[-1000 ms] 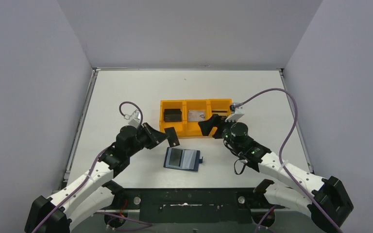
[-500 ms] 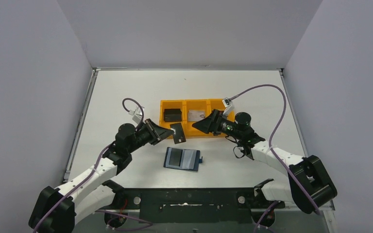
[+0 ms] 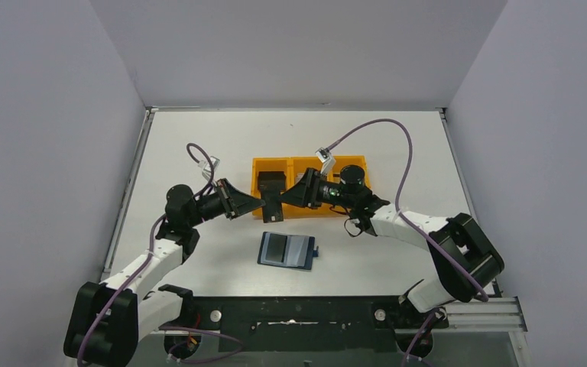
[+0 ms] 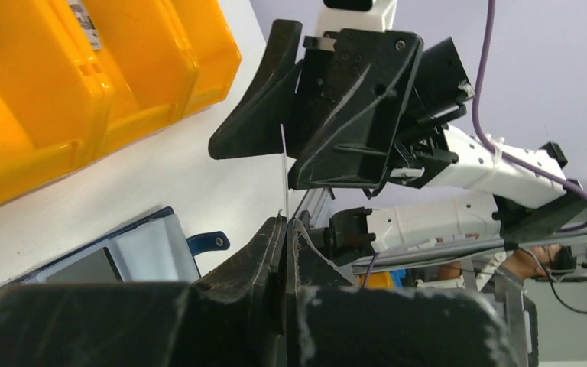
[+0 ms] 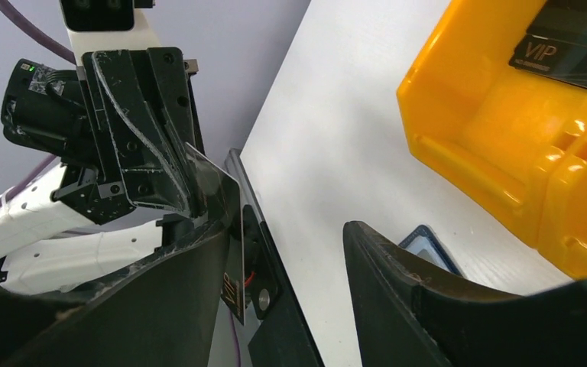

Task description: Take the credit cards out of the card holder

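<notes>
My left gripper (image 3: pixel 257 205) is shut on the edge of a dark credit card (image 3: pixel 272 209) and holds it upright above the table. In the left wrist view the card (image 4: pixel 283 172) shows edge-on, rising from the shut jaws (image 4: pixel 285 228). My right gripper (image 3: pixel 285 200) is open and its fingers straddle the card. In the right wrist view (image 5: pixel 290 229) the card (image 5: pixel 228 229), marked VIP, lies against my left finger (image 5: pixel 199 260). The navy card holder (image 3: pixel 287 250) lies open and flat on the table below, with a dark rectangle in its left half.
The orange three-compartment tray (image 3: pixel 257 186) stands just behind both grippers. A black card (image 3: pixel 270 181) lies in its left compartment, marked VIP in the right wrist view (image 5: pixel 565 46). My right arm covers its other compartments. Grey walls enclose the table.
My right gripper has swung left from the tray's right end to the card and now straddles it. My left gripper raised the card slightly and still holds it.
</notes>
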`<state>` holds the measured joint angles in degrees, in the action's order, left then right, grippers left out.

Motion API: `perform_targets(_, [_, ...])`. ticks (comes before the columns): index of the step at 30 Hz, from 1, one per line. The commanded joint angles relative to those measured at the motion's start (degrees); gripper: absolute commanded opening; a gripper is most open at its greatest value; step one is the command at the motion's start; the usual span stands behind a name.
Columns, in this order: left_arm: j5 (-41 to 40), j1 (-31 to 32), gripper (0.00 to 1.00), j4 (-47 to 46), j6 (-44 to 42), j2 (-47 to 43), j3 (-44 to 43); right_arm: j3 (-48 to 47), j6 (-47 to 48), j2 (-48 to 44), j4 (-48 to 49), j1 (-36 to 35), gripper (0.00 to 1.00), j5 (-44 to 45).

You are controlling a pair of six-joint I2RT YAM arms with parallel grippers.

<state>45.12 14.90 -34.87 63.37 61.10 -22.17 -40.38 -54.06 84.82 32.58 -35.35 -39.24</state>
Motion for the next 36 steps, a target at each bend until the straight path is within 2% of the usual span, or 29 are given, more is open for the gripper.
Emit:
perform_targets(1, [6.65, -0.76, 0.00, -7.40, -1.18, -0.51, -1.77, -4.20, -1.56, 1.22, 4.81, -1.05, 0.54, -1.10])
perform_targets(7, [7.50, -2.55, 0.00, -9.53, -0.40, 0.49, -0.37, -5.58, -0.99, 2.12, 3.52, -1.12, 0.40, -2.86])
perform_targets(14, [7.48, -4.62, 0.00, -12.49, 1.29, 0.98, 0.78, -5.58, -3.36, 3.80, 7.56, -1.66, 0.27, -7.14])
perform_targets(18, [7.44, -5.18, 0.00, -13.28, 1.84, 1.03, 1.18, -6.17, -3.70, 4.36, 8.23, -2.04, 0.25, -8.59])
perform_targets(27, [6.85, -6.32, 0.00, -16.89, 3.88, 1.41, 2.22, -6.63, -5.29, 5.26, 10.54, -2.56, 0.25, -10.50])
perform_targets(36, [7.50, -6.37, 0.00, -17.90, 4.74, 1.03, 3.38, -7.66, -6.31, 5.96, 11.80, -2.94, 0.18, -11.17])
